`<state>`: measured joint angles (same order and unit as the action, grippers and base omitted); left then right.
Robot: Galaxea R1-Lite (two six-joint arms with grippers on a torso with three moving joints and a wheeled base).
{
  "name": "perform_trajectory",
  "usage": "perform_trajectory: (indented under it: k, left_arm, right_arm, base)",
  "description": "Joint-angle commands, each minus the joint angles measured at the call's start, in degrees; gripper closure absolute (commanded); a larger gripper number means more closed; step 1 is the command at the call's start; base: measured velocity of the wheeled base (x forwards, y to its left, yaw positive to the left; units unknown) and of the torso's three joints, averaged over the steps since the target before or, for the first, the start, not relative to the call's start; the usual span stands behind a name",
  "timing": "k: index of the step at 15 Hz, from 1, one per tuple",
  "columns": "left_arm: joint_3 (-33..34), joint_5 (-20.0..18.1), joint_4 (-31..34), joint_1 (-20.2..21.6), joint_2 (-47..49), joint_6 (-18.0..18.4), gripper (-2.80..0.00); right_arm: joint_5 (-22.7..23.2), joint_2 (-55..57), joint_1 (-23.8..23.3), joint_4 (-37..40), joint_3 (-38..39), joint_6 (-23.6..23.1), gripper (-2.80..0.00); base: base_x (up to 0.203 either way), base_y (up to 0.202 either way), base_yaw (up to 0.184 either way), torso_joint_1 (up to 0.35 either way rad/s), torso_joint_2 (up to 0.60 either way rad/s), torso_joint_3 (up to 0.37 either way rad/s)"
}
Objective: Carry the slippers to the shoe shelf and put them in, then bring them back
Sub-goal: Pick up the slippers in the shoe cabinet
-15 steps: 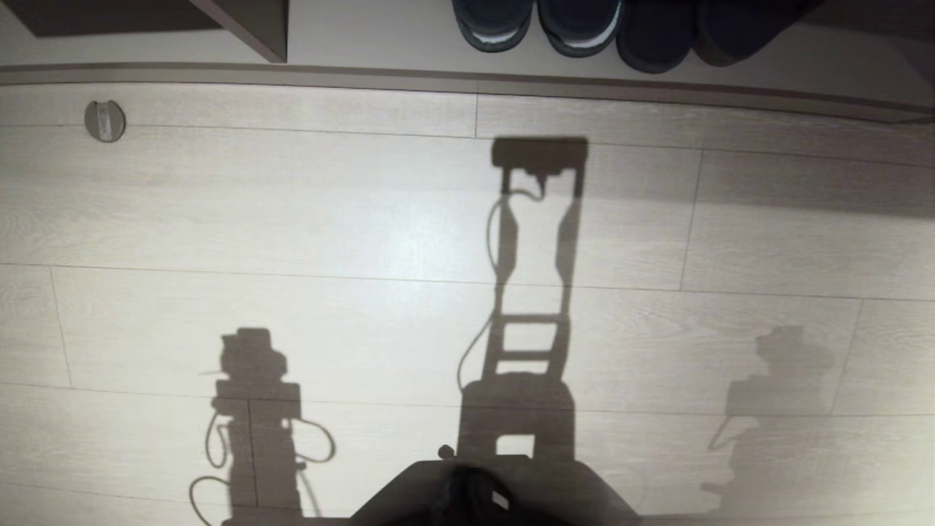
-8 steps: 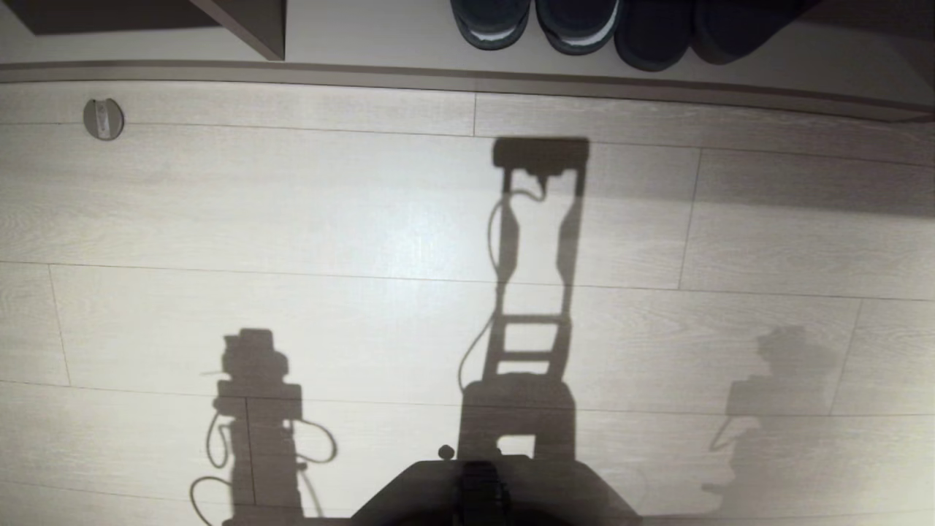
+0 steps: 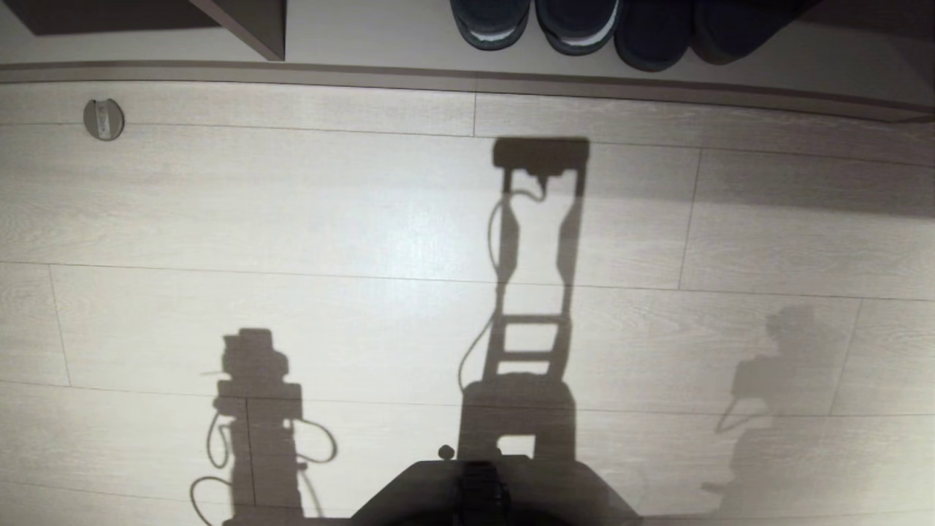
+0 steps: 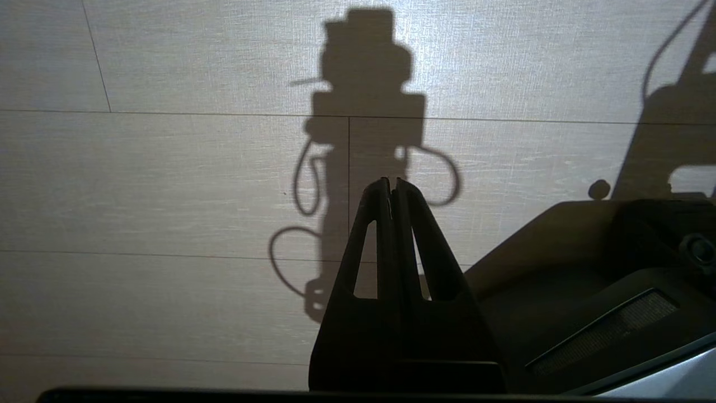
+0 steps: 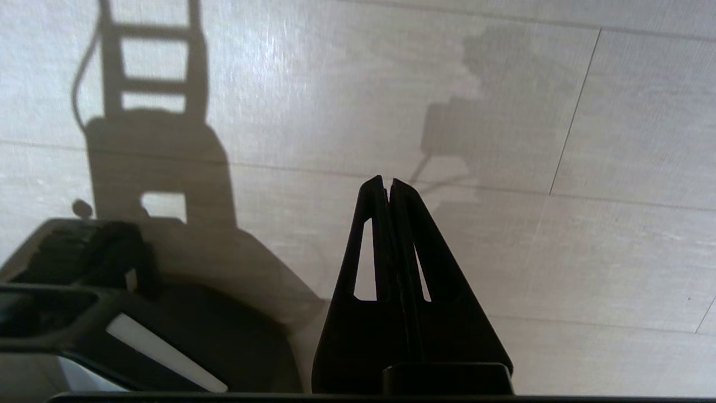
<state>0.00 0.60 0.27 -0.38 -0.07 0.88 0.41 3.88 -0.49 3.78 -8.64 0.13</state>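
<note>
Right gripper (image 5: pixel 387 182): clenched, empty, shadow shifted slightly. Left gripper (image 4: pixel 391 182): clenched, empty. Slippers (image 3: pixel 683 36) well ahead; reach barely begun.

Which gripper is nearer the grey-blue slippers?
Right, probably. The slippers sit ahead, right of centre; the right gripper hangs over floor on that side, the left gripper over floor on the far side.

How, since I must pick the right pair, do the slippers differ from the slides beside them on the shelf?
The slides are plain dark; the slippers show pale edging at the toes. The slippers stand left of the slides. Both pairs rest on the shoe shelf, toes outward.
</note>
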Motion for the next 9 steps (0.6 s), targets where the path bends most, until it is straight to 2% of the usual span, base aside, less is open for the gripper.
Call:
perform_trajectory:
  k: [1,3,5,9]
  left_arm:
    - [0.09,0.02,-0.07,0.03,0.07,0.0,0.0]
    - [0.09,0.02,0.0,0.03,0.07,0.09,0.0]
    - [0.03,0.02,0.05,-0.03,0.07,0.12,0.0]
    - [0.01,-0.07,0.04,-0.01,0.07,0.7,0.0]
  right_arm:
    - [0.05,8.42,0.13,-0.15,-4.92,0.13,0.0]
    - [0.1,19.46,0.24,-3.97,-9.08,0.26,0.0]
    - [0.12,31.4,0.28,-10.91,-11.31,0.39,0.0]
    - [2.94,55.21,0.64,-36.64,-15.74,-1.59,0.0]
  base:
    - [0.0,0.0,0.0,0.0,0.0,0.0]
    - [0.0,0.0,0.0,0.0,0.0,0.0]
    - [0.0,0.0,0.0,0.0,0.0,0.0]
    - [0.0,0.0,0.0,0.0,0.0,0.0]
